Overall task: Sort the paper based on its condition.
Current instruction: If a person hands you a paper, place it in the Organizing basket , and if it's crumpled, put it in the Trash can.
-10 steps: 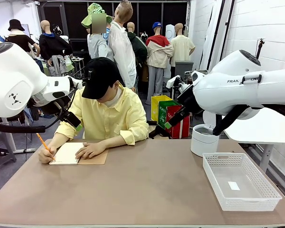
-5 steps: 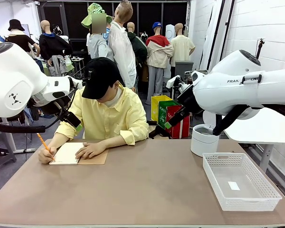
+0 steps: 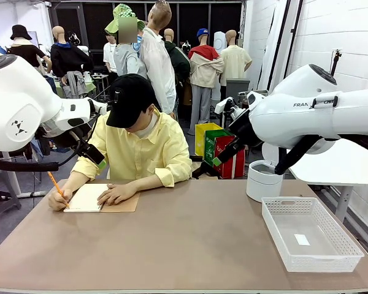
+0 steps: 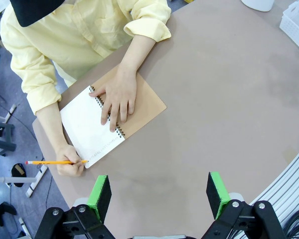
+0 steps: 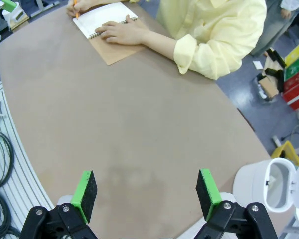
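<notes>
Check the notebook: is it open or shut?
Open. The notebook lies flat, white page exposed beside its brown cover, a hand resting across the spiral and a pencil touching the page.

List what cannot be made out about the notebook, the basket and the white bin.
Left wrist view: the writing on the notebook is too small to read, and the person's hand covers the spiral side of the page.
Front view: the tag in the basket is too small to tell any print.
Front view: the white bin hides its contents behind its own rim.
</notes>
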`<action>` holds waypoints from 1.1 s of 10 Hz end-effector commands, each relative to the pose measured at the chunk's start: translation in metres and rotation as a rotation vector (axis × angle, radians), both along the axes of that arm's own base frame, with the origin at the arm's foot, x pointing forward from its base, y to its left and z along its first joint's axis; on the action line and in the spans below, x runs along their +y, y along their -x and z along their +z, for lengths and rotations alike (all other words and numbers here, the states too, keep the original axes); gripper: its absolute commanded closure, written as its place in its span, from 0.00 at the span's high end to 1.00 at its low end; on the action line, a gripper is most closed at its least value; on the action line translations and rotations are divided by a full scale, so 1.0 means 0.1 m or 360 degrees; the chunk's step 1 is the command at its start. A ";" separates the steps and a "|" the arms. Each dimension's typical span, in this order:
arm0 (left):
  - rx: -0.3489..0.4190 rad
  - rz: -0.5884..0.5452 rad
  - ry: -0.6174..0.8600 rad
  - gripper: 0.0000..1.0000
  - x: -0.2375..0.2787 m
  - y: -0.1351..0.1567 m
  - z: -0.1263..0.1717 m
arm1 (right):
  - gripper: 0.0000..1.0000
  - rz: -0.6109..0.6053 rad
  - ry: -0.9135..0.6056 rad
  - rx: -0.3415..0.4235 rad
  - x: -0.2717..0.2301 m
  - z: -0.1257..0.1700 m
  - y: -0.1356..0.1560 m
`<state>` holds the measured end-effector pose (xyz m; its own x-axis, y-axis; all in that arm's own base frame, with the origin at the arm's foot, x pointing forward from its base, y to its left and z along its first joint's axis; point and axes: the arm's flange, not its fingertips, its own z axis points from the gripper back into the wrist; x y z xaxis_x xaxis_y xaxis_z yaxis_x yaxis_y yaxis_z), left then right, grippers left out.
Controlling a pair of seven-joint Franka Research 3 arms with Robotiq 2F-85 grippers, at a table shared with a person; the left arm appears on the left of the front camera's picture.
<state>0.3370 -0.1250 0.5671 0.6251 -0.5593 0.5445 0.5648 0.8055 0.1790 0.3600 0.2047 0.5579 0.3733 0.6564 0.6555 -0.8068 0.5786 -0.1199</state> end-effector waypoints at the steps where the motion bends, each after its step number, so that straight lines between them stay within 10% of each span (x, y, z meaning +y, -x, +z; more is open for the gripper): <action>1: -0.0003 0.0000 0.0000 1.00 0.01 0.00 0.01 | 1.00 -0.0006 0.0006 -0.0005 0.00 0.00 0.00; 11: -0.0003 0.0000 0.0000 1.00 0.01 0.00 0.01 | 1.00 -0.0006 0.0006 -0.0005 0.00 0.00 0.00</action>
